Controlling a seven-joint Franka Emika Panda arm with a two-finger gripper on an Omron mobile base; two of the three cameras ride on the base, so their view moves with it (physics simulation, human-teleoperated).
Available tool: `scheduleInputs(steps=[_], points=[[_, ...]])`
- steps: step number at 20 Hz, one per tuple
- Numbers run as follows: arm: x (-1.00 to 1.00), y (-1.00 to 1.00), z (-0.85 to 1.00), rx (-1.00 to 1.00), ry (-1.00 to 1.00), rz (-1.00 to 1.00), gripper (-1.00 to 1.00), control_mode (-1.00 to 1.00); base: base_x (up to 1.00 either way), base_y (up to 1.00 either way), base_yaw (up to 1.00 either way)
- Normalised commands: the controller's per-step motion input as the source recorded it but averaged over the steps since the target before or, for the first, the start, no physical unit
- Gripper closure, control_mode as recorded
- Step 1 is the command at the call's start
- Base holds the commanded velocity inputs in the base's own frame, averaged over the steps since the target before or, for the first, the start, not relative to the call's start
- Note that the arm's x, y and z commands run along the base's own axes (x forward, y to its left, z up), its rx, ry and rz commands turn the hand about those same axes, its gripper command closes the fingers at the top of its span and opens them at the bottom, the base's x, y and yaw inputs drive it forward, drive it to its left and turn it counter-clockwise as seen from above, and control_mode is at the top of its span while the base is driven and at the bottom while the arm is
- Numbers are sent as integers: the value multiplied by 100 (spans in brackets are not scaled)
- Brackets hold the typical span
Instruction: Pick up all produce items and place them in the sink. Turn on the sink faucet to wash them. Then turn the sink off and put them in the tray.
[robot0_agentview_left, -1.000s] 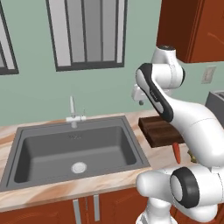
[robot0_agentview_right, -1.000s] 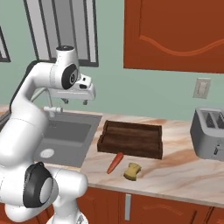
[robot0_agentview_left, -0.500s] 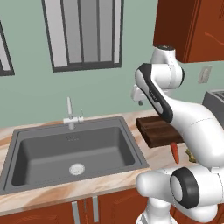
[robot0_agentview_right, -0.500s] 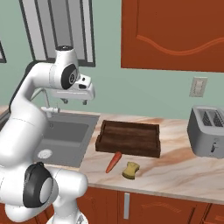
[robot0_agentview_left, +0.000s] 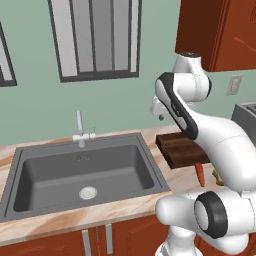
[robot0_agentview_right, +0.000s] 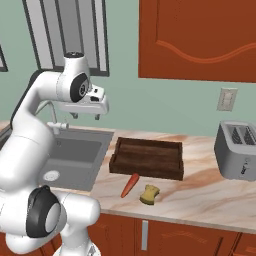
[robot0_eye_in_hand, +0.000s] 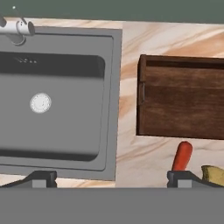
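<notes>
Marbled beige countertop (robot0_agentview_right: 200, 192) w/ dark sink (robot0_agentview_left: 75, 170) set in; tray (robot0_agentview_right: 147, 157) just right of sink; carrot (robot0_agentview_right: 129, 185) laid in front of tray, beside sponge (robot0_agentview_right: 149, 194); gripper (robot0_agentview_right: 87, 114) held above, fingers spread apart, nothing gripped.

Tray (robot0_eye_in_hand: 183, 103) cut off at hand view's right edge, carrot (robot0_agentview_left: 200, 174) half behind arm, faucet (robot0_eye_in_hand: 16, 27) clipped

A pale green wall (robot0_agentview_left: 40, 107) fills the upper left of the left base view, with a dark-framed barred window (robot0_agentview_left: 95, 37) at top centre. Reddish-brown upper cabinets (robot0_agentview_right: 200, 37) hang at the upper right of the right base view, above a beige wall outlet (robot0_agentview_right: 226, 99). Matching cabinet doors (robot0_agentview_left: 75, 242) run beneath the marbled beige table (robot0_agentview_right: 200, 192) along the bottom.
</notes>
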Motion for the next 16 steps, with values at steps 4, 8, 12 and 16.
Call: scheduleInputs(steps=[4, 8, 12, 16], points=[[-20, 0, 0, 0, 0, -3, -100, -100, 0, 0, 0], [-42, -11, -2, 3, 0, -8, -100, -100, 0, 0, 0], [-34, -29, -13, 2, 0, -9, -100, -100, 0, 0, 0], [-26, -27, -21, 0, 4, -12, -100, -100, 0, 0, 0]])
